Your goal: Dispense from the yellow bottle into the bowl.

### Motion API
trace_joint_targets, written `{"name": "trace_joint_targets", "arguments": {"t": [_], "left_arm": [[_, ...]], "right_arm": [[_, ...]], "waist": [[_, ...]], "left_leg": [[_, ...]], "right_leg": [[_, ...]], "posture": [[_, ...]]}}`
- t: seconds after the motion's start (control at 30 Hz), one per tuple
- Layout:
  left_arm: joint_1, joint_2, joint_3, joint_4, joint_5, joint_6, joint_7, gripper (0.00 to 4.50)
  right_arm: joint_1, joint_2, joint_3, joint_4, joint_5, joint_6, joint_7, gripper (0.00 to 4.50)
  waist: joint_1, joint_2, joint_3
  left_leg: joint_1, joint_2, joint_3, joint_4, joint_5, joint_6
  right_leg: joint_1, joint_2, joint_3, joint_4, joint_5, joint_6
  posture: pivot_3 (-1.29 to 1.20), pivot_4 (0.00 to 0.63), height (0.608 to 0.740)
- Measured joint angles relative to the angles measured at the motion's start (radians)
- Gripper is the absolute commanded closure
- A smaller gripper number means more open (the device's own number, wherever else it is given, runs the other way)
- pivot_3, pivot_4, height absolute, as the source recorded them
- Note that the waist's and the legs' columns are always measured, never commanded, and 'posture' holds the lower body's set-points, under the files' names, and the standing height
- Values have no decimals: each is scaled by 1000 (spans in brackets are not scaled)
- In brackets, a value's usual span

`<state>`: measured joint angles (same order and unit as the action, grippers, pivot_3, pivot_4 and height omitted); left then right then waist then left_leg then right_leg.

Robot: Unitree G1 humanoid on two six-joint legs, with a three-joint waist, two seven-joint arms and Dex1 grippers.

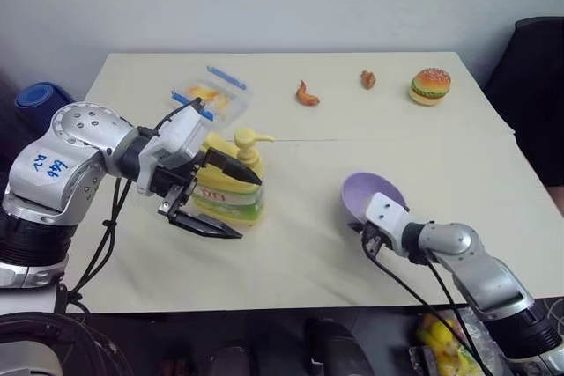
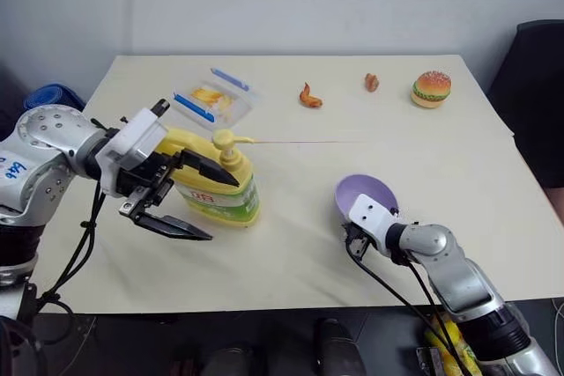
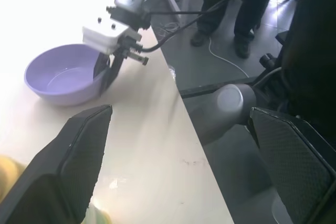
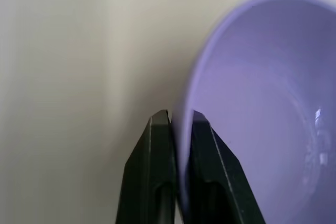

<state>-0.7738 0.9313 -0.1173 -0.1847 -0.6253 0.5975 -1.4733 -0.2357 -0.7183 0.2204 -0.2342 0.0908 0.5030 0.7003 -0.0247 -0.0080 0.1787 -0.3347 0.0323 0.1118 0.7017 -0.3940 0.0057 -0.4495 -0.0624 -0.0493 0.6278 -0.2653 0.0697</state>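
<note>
The yellow bottle [image 2: 214, 187] stands upright on the table [image 1: 291, 253], just behind the left gripper [image 2: 196, 202], whose fingers are spread wide and apparently not yet touching it. The bowl [image 1: 374, 197] is pinched at its near rim by the right gripper [image 4: 178, 124], one finger inside the wall and one outside. Judged step: bowl secured; next it must be brought beneath the pump nozzle [image 1: 253, 137] while the left fingers press down.

I see my left gripper [image 1: 223, 199] gaping wide, while my right gripper [image 4: 180, 120] is pinched tight, arm low.
</note>
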Motion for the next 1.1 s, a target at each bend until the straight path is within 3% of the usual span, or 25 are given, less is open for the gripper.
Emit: {"name": "trace_joint_targets", "arguments": {"t": [0.07, 0.13, 0.3, 0.53, 0.73, 0.83, 1.1], "left_arm": [[-1, -15, 2, 0, -1, 1, 10, 403], [-52, -23, 36, 16, -53, 67, 15, 723], [-215, -8, 113, 127, -117, 152, -1, 2273], [-366, -6, 102, 330, -13, 56, -27, 4486], [-381, -83, 17, 453, 129, -104, -27, 4486], [-386, -110, 6, 475, 162, -144, -27, 4486], [-369, -126, -2, 473, 186, -182, -27, 4486]], "right_arm": [[5, -1, -3, -17, 2, 7, 8, 4500], [8, -86, -7, -98, 24, 37, 87, 4500], [-135, -190, -32, -177, 66, 71, 219, 4500], [-426, -150, 63, -130, 85, 114, 364, 4500], [-660, -25, 166, -19, 81, 132, 432, 4500], [-705, -12, 195, 7, 72, 127, 467, 4500], [-764, -5, 219, 19, 56, 127, 524, 4500]], "waist": [[0, 0, 0], [1, 0, 0], [-3, 0, 1], [-2, 0, 1], [0, 0, 1], [-3, 0, 1], [-4, 0, 1]], "left_leg": [[0, 0, 0, 0, 0, 0], [-1, 0, -1, 1, 0, 0], [0, 0, 0, 2, 0, 0], [0, -1, 1, 2, 0, 1], [-7, -1, 2, 3, 0, 1], [-20, -1, 0, 12, -1, 2], [-21, -1, -3, 18, -2, 4]], "right_leg": [[0, 0, 0, 0, 0, 0], [0, 0, -1, 0, 0, 0], [0, 0, -2, 0, 0, 0], [-1, 0, -8, 1, 0, 1], [-7, -1, -10, 3, 1, 1], [-18, -4, -14, 6, 1, 1], [-18, -9, -17, 12, 1, 2]], "posture": [[0, 150, 740], [0, 150, 740], [0, 150, 740], [0, 150, 740], [0, 150, 740], [0, 150, 740], [0, 150, 740]]}}
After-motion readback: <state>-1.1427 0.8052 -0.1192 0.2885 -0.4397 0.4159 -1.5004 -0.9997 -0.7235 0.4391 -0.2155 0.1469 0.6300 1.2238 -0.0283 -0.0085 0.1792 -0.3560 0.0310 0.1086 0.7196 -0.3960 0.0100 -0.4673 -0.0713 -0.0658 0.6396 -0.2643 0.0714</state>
